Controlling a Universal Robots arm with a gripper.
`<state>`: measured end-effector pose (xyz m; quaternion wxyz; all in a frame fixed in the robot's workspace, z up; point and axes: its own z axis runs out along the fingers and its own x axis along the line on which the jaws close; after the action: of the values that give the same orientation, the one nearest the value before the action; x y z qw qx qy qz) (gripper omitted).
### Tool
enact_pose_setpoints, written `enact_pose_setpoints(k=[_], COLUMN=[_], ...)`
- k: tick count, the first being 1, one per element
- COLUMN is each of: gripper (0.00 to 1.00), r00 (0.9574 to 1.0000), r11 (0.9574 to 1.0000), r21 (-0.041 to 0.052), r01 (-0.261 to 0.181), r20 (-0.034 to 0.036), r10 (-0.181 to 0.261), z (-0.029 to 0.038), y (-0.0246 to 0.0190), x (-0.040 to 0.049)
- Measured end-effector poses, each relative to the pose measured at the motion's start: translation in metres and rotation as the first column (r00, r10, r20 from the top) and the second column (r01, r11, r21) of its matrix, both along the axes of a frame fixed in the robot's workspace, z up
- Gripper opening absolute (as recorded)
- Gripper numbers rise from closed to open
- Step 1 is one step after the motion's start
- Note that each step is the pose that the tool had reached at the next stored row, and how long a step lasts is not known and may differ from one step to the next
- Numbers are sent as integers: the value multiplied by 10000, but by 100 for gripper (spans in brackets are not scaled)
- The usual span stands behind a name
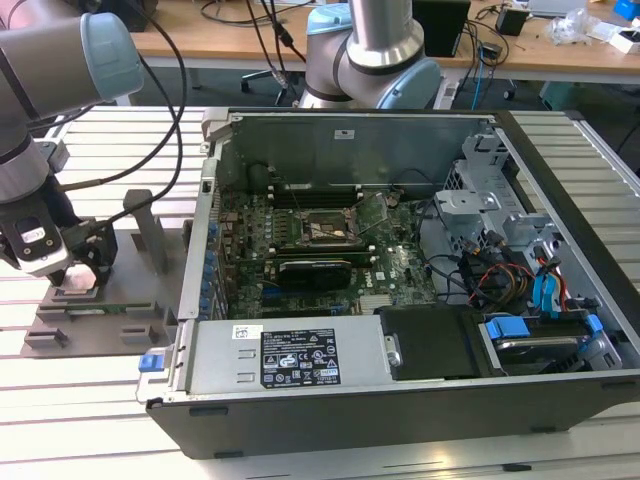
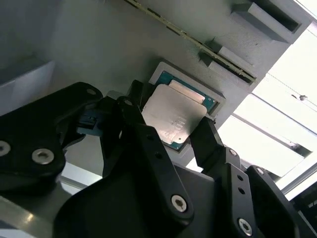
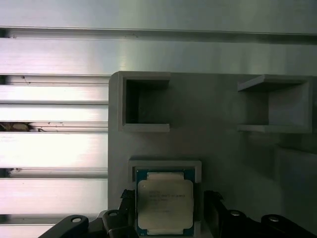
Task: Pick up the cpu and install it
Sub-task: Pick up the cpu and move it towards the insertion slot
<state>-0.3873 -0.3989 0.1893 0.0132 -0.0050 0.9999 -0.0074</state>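
One gripper [image 2: 172, 113] hangs over the single cpu [image 3: 164, 201]. Its two black fingers [image 2: 210, 144] are spread apart, one on each side of the chip, and both wrist views show a sliver of gap at either edge, so nothing is gripped. The cpu lies flat, metal top up, in a square pocket of one grey fixture plate [image 1: 120, 300]. That plate sits on the slatted worktop [image 1: 90, 400] [image 1: 560, 150] in the lower left of the exterior view, just beside the open computer case.

The pick-up step appears to be in hand, with the grasp not yet made. Judged from here, the next move calls for the fingers to meet two opposite edges of the chip squarely and evenly. They would need to sit low enough to catch the thin rim while staying clear of the pocket wall.

Counted: one cpu, one gripper, two fingers, one fixture plate carrying several bracket-shaped holders [image 3: 115, 101], one case, and one dark socket [image 1: 325, 232] on the board near the centre of the exterior view.
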Motion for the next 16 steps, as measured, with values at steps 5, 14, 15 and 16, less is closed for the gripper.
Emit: enact_pose_setpoints(k=[5,14,15,16], gripper=[56,56,56,56], r00=[10000,10000,10000,10000], r11=[10000,10000,10000,10000], r21=[0,4,-1,0], r01=[-1,-2,-4,-3], r20=[0,6,0,0], r10=[1,2,4,3], z=[-1,-4,-1,-1], y=[0,24,32,38], x=[0,-37,-48,-62])
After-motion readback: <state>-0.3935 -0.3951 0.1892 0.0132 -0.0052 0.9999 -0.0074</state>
